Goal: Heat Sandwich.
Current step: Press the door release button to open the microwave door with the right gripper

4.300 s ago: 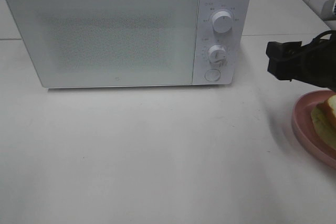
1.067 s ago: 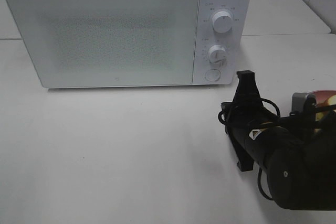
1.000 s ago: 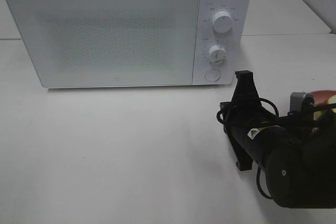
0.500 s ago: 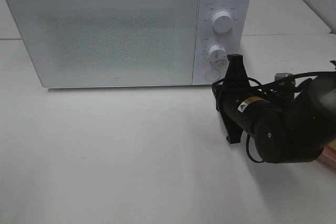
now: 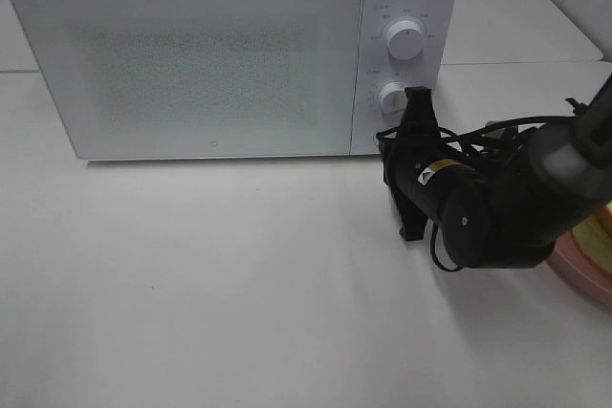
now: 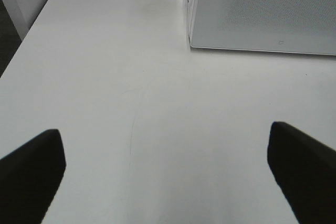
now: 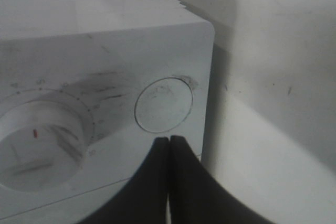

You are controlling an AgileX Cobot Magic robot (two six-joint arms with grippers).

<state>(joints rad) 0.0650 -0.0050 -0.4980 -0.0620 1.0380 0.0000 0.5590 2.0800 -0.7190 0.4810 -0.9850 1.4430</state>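
Note:
A white microwave [image 5: 191, 64] stands at the back of the table with its door closed. My right gripper [image 5: 394, 145] is shut with nothing in it, and its tips are right at the lower right corner of the control panel. In the right wrist view the gripper [image 7: 169, 139] sits just under the round door button [image 7: 164, 104], beside the lower dial [image 7: 42, 145]. Only a yellowish sliver of the sandwich [image 5: 603, 229] shows, on the pink plate [image 5: 581, 260] behind the right arm. My left gripper [image 6: 167, 177] hovers open over bare table.
The upper dial [image 5: 405, 40] and lower dial [image 5: 394, 97] sit on the microwave's right panel. The right arm's black body [image 5: 497, 212] lies across the table's right side. In the left wrist view the microwave's front corner [image 6: 191, 40] is ahead.
The right arm has swung left and back toward the microwave, bringing its shut tips to the door button and covering most of the plate. The left gripper has stayed open.

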